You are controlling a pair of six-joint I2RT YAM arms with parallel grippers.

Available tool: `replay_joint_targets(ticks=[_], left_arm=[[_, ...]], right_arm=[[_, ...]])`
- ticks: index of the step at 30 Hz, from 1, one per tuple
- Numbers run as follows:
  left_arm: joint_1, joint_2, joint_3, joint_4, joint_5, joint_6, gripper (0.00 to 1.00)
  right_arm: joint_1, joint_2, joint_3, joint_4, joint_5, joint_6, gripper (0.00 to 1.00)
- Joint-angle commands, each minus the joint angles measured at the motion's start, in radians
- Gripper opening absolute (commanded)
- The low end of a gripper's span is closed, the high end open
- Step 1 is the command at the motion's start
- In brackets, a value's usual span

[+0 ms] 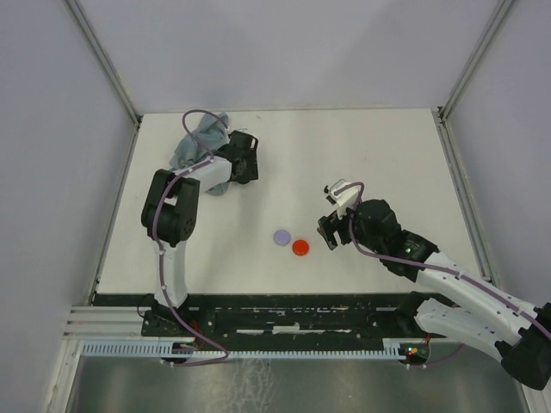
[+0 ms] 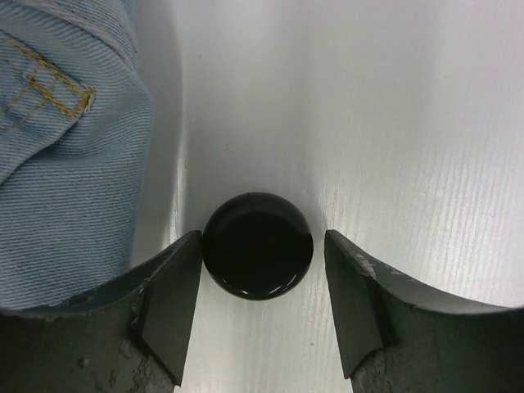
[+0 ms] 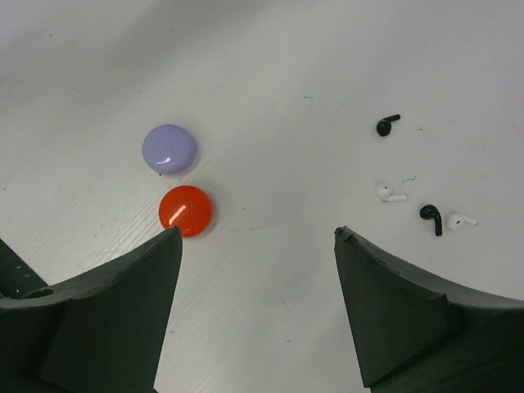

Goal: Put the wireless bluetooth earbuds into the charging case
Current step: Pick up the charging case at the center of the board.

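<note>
A round glossy black charging case (image 2: 258, 246) lies on the white table between the jaws of my left gripper (image 2: 262, 237). The gripper is open: its left finger (image 2: 176, 295) is at the case's edge, and a small gap shows at the right finger. In the right wrist view several wireless bluetooth earbuds lie loose to the right: a black one (image 3: 386, 124), a white one (image 3: 389, 194), then a black (image 3: 431, 217) and white (image 3: 461, 220) pair. My right gripper (image 3: 258, 231) hangs open above bare table, with nothing between its fingers.
A lavender round case (image 3: 169, 148) and a red one (image 3: 186, 210) lie side by side at mid-table, just left of my right gripper (image 1: 330, 231). A crumpled blue denim cloth (image 1: 200, 142) lies at the back left, right beside my left gripper (image 1: 244, 163).
</note>
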Motion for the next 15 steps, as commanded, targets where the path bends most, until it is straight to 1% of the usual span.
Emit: replay_joint_targets(ticks=[1,6,9,13,15], left_arm=[[0.006,0.019,0.060,-0.022,0.007,0.053,0.66],[0.011,0.025,0.069,-0.029,0.021,0.055,0.61],[0.011,-0.004,0.047,-0.027,0.074,0.032,0.55],[0.011,-0.091,-0.063,0.038,0.148,-0.020,0.51],[0.008,-0.144,-0.128,0.078,0.197,-0.054,0.51]], right_arm=[[-0.002,0.004,0.007,0.047,0.002,0.009,0.84],[-0.003,0.009,0.009,0.045,0.000,0.007,0.84],[-0.003,0.012,0.009,0.047,-0.003,0.010,0.84],[-0.004,0.015,0.017,0.058,-0.012,0.029,0.83],[-0.004,0.021,0.023,0.065,-0.017,0.049,0.83]])
